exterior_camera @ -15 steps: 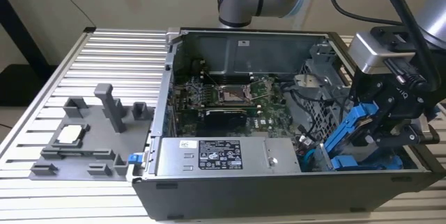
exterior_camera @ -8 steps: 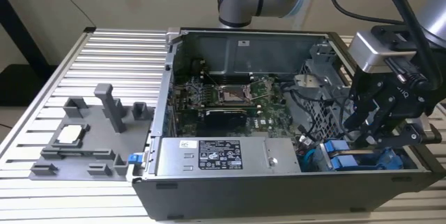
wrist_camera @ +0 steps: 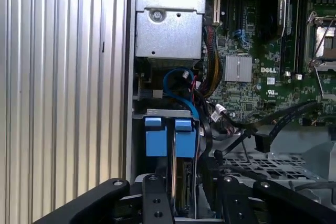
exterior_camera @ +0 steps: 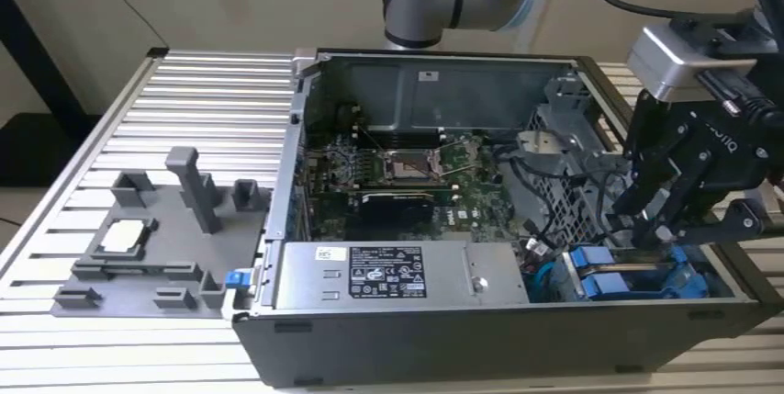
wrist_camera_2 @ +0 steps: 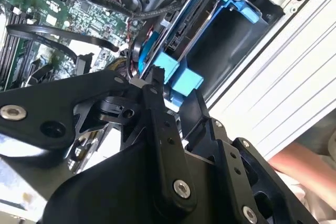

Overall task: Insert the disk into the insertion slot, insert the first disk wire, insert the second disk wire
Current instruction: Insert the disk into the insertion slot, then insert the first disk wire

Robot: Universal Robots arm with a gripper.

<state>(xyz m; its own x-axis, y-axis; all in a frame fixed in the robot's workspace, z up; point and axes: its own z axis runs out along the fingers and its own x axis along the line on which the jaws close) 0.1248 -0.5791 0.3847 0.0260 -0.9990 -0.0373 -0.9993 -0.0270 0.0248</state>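
The ribbed aluminium bench [exterior_camera: 184, 91] carries everything. On it lies an open grey computer case [exterior_camera: 429, 339], side panel off. To the exterior view's left of the case stands a grey plastic fixture [exterior_camera: 160, 238] holding a small silver square part [exterior_camera: 127, 235].

Inside the case, the green motherboard [exterior_camera: 405, 174] fills the middle. It bears a white printed logo [wrist_camera: 271, 70] beside a finned heat sink [wrist_camera: 237, 68]. The silver power supply [exterior_camera: 392, 275] sits along the near wall. It carries a white label [exterior_camera: 386, 272] with black print, a row of symbols and a small green-and-white sticker at one corner. Another small white sticker [exterior_camera: 429, 74] sits on the far wall. A perforated grey cage wall [wrist_camera: 262, 166] lies beside the drive corner.

The black end effector [exterior_camera: 644, 238], with white lettering on its body, reaches down into the case's corner at the exterior view's right. In the first wrist view it [wrist_camera: 191, 179] straddles the disk [wrist_camera: 185, 140]. Whether it grips the disk or stands clear of it cannot be told.

The disk stands on edge in the insertion slot [wrist_camera: 168, 112], its blue tab up. It sits just beside a second blue-tabbed carrier [wrist_camera: 155, 140].

A blue cable [wrist_camera: 176, 82] loops above the slot. A black flat cable with a loose connector [wrist_camera: 262, 140] lies across the cage wall.
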